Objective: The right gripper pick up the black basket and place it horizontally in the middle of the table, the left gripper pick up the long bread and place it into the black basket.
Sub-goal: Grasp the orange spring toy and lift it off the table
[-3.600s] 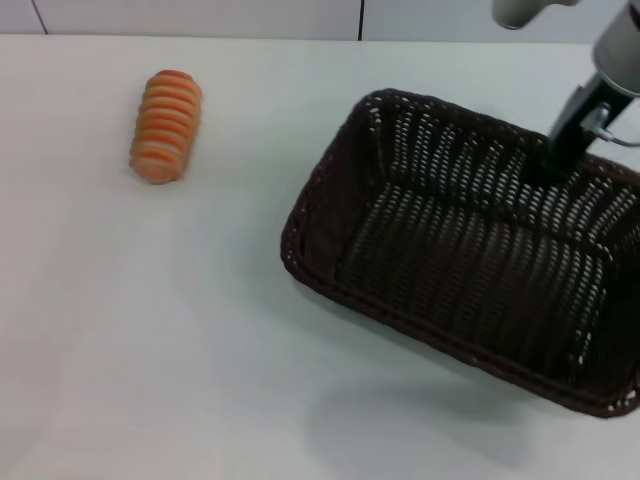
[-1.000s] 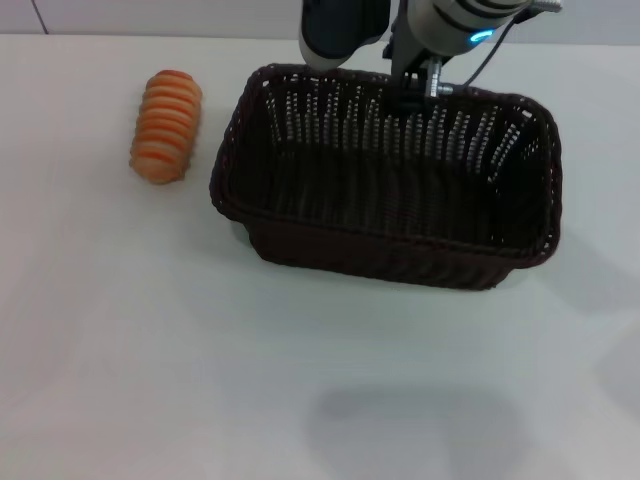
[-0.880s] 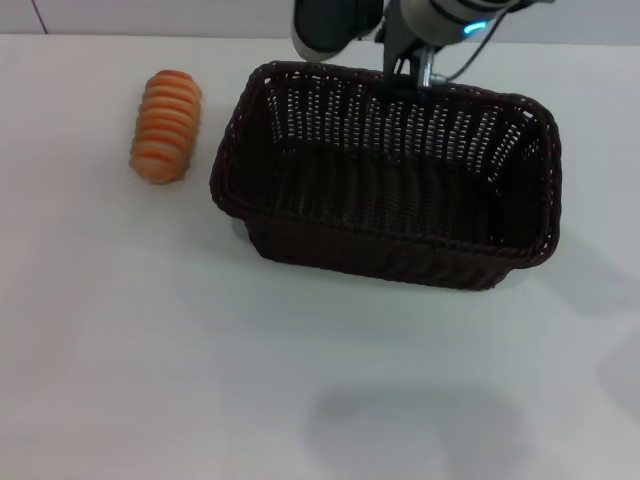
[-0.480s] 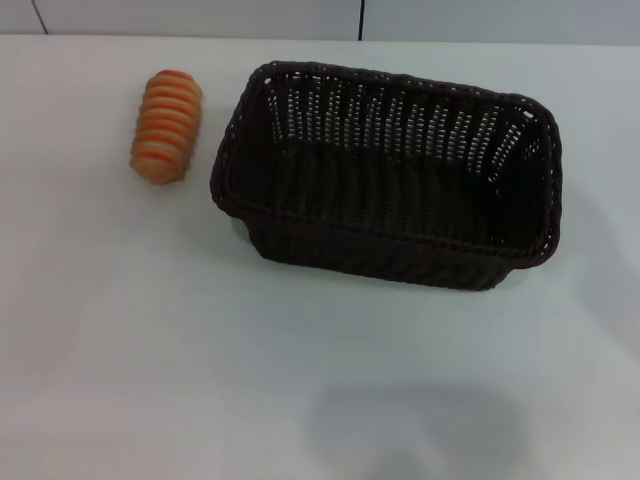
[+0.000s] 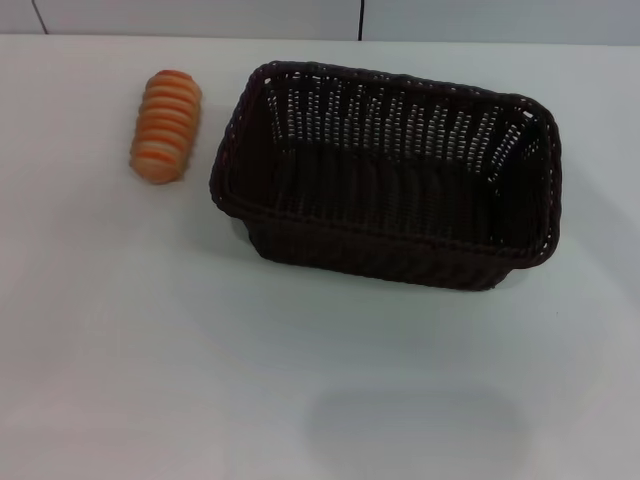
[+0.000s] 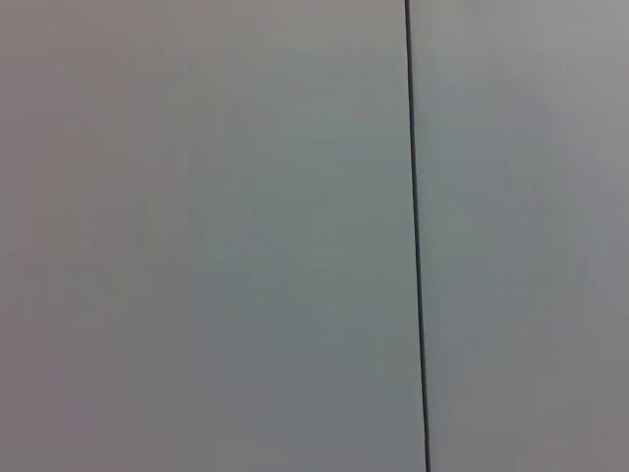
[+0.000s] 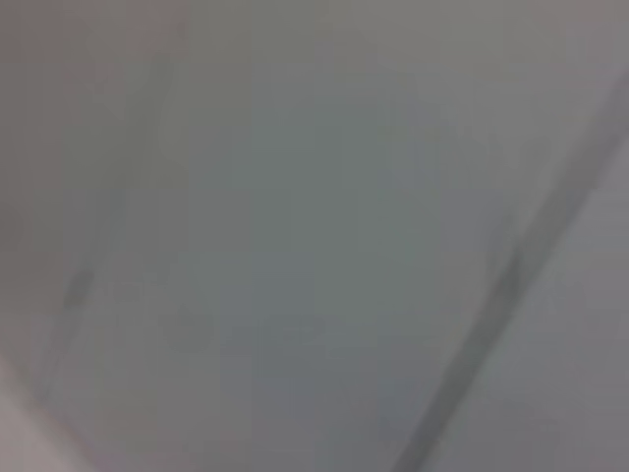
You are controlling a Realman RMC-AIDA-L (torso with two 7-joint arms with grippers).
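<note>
The black basket (image 5: pixel 390 175) stands upright on the white table (image 5: pixel 150 350), its long side lying across the head view, a little right of the middle. It is empty. The long bread (image 5: pixel 167 125) lies on the table to the left of the basket, a short gap between them. Neither gripper shows in the head view. The left wrist view and the right wrist view show only a plain grey surface with a dark seam.
A grey wall with a dark vertical seam (image 5: pixel 361 18) runs behind the table's far edge. A soft shadow (image 5: pixel 410 430) lies on the table near the front.
The right arm held the basket's far rim one second ago, then let go and withdrew out of the head view. The basket stays where it was set. The bread has not moved.
</note>
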